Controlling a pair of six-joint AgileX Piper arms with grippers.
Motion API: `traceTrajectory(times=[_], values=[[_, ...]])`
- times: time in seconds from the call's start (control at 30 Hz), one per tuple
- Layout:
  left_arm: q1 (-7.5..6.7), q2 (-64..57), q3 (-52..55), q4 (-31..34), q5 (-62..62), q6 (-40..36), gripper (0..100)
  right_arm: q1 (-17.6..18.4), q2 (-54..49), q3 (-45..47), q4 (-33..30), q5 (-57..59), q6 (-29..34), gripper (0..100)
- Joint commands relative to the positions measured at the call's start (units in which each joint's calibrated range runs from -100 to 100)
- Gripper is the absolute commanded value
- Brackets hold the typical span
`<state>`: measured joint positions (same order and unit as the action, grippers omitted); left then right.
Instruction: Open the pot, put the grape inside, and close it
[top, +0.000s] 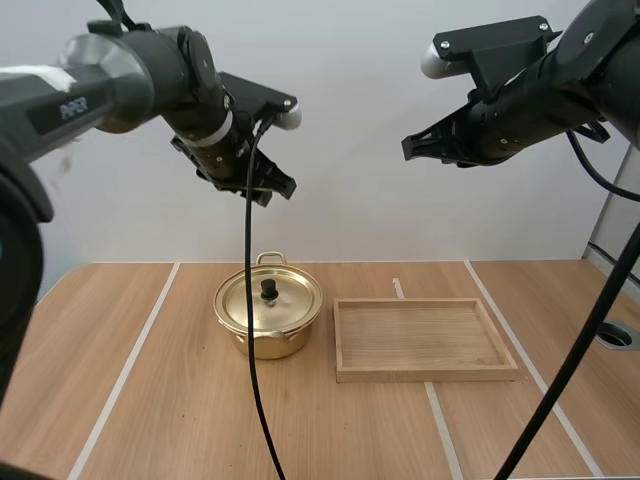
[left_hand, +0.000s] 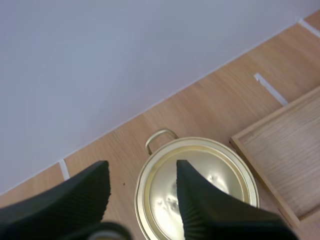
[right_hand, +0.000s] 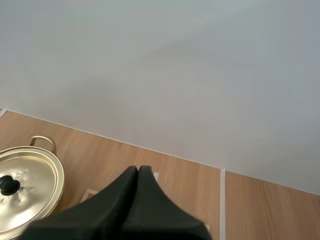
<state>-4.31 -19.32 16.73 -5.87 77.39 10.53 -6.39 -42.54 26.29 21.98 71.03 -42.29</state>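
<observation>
Golden pot (top: 268, 318) sat lidded; my left tool (left_hand: 142, 175) hung spread above it, right tool (right_hand: 138, 172) pressed together; the job seemed done, the pot closed again and the left arm withdrawing.

The left arm (top: 120, 75) and right arm (top: 540, 95) are raised high, angled inward and down. The left gripper (left_hand: 142, 175) has its fingers (left_hand: 85, 192) spread apart; the right gripper (right_hand: 138, 172) has its fingers (right_hand: 122, 205) pressed together as one wedge
</observation>
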Motion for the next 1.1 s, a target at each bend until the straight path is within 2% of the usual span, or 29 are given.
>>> traceTrajectory(times=[0.0,0.07,0.37,0.53,0.67,0.8,0.93,1.07], values=[[0.09,-4.75,-1.64,0.56,0.85,-0.98,23,-0.24,-0.64,0.2,0.45,0.5,0.42,0],[0.09,-7.77,-2.19,0.83,0.68,-0.98,0,-0.24,-0.64,0.2,0.83,1.66,0.53,0],[0.09,-19.01,-2.66,1.18,-2.3,-0.77,0,-0.24,-0.64,0.2,4.76,4.85,0.98,0],[0.09,-25.52,-2.66,0.94,3.38,-0.78,0,-0.24,-1.9,0.2,6.79,10.02,1.8,0],[0.09,-29.78,-2.66,-3.08,1.4,-1.96,0,-0.24,-3.49,0.2,13.41,10.94,3.49,0],[0.09,-33.49,-1.54,-1.9,0.99,-9.58,0,-0.24,-5.78,0.2,15.97,12.45,2.93,0],[0.09,-38.53,3.95,3.38,-9.05,-15.93,0,-0.24,-10.15,0.8,15.35,9.2,3.03,0],[0.09,-44.03,12.65,5.87,-16.31,-19.11,0,-0.24,-16.28,7.17,14.68,3.66,2.83,0]])
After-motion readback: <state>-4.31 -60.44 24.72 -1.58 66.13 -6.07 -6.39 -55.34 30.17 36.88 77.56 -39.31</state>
